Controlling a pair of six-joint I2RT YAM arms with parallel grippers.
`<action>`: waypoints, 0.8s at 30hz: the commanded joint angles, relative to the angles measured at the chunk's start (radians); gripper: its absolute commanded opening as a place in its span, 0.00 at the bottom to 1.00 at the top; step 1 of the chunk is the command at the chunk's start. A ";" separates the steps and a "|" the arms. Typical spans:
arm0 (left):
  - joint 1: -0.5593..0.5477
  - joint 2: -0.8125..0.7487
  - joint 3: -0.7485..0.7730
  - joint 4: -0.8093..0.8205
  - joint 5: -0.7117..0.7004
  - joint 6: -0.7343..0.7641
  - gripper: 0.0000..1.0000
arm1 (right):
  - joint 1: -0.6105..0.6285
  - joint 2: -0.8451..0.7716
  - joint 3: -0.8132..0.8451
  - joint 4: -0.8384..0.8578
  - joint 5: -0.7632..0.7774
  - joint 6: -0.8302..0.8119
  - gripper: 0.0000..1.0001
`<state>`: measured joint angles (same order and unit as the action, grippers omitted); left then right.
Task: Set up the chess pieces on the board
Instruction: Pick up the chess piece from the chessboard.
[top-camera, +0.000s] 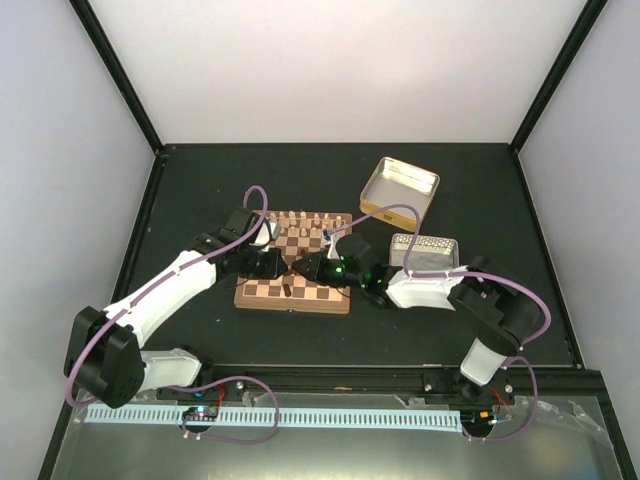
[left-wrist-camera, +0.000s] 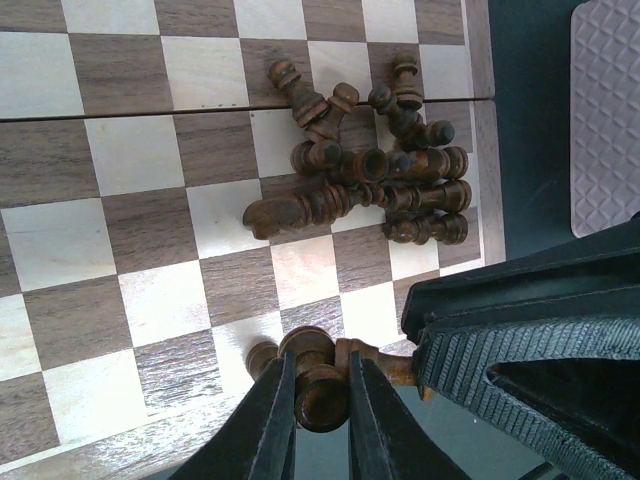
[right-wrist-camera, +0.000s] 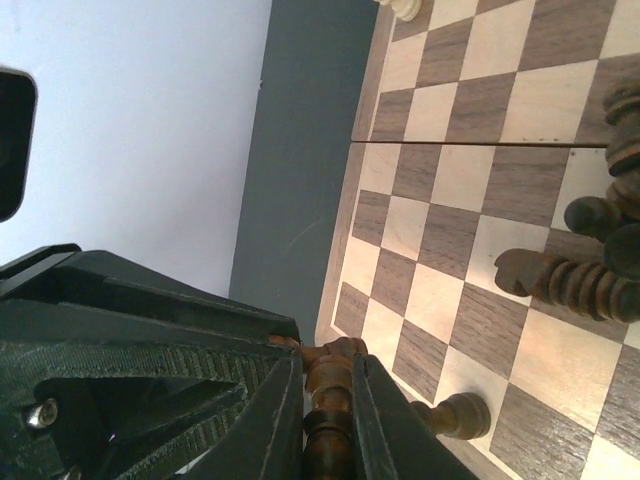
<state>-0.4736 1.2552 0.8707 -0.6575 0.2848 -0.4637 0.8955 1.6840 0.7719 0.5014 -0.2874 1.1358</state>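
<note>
The board (top-camera: 262, 290) lies mid-table, with pale chessmen (top-camera: 305, 217) along its far row. Both grippers meet low over its near half. My left gripper (left-wrist-camera: 318, 365) is shut on a dark brown chess piece (left-wrist-camera: 322, 395) that points at the camera. My right gripper (right-wrist-camera: 328, 365) is shut on a dark piece (right-wrist-camera: 332, 400) lying along its fingers. The two held pieces touch; I cannot tell whether they are joined. A dark pawn (left-wrist-camera: 262, 357) stands just beside them. Several dark pieces (left-wrist-camera: 370, 185) lie in a heap on the board.
An open metal tin (top-camera: 400, 185) sits beyond the board's far right corner, and a patterned lid (top-camera: 425, 250) lies to the board's right, under the right arm. The board's edge and the dark table (right-wrist-camera: 300, 150) are close beside the grippers.
</note>
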 joint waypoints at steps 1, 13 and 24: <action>-0.008 -0.022 0.041 -0.006 0.016 -0.007 0.03 | -0.004 0.003 0.002 0.038 -0.010 -0.012 0.09; -0.008 -0.042 0.023 -0.076 -0.209 -0.018 0.03 | -0.006 -0.070 0.051 -0.271 0.143 -0.171 0.02; 0.037 -0.093 -0.133 -0.096 -0.429 -0.117 0.03 | -0.004 -0.209 0.085 -0.662 0.351 -0.339 0.04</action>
<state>-0.4629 1.1950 0.7776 -0.7448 -0.0582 -0.5228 0.8940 1.5150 0.8288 -0.0196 -0.0368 0.8680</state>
